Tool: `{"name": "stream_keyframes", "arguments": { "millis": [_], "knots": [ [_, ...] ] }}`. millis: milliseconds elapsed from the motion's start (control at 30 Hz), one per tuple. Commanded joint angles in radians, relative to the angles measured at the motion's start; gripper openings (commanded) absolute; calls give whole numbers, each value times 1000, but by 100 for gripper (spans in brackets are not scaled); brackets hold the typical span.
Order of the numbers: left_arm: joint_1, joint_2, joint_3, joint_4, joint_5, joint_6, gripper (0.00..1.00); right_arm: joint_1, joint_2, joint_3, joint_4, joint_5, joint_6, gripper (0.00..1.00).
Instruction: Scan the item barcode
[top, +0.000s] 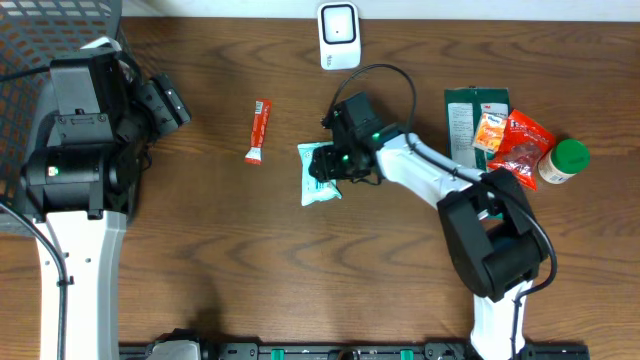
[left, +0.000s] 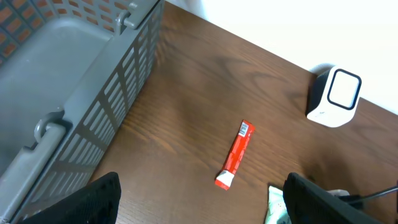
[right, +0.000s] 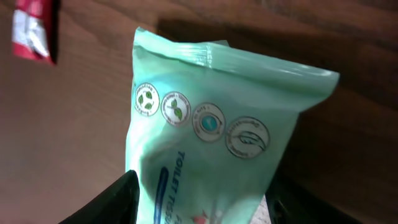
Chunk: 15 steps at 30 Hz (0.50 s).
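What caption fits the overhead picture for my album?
Right gripper poised over a green tissue pack, with the white scanner standing beyond it.

The tabletop (top: 200, 250) is dark brown wood grain, evenly lit, with a faint sheen. Along its far edge stands what appears to be a plain white wall (left: 280, 25).

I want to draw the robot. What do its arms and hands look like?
The left arm and right arm are white links with chunky black joints, each showing a tiny green light. The left hand and right hand are black, with two fingers each. A thin black cable loops by the right arm.
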Motion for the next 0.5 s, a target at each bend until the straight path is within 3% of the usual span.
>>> {"name": "stream_keyframes", "arguments": {
  "millis": [0,100,300,400,467],
  "knots": [
    [4,2,11,-2,-6,5,84,52,-8,2,-14,229,66,60],
    [4,2,11,-2,-6,5,84,96,-8,2,-16,309,68,56],
    [4,2,11,-2,-6,5,84,156,-8,2,-16,386,68,18],
    [4,2,11,-2,-6,5,84,150,-16,3,-17,385,50,4],
    [4,2,11,-2,-6,5,84,138,-39,6,-20,377,11,1]
  ]
}}
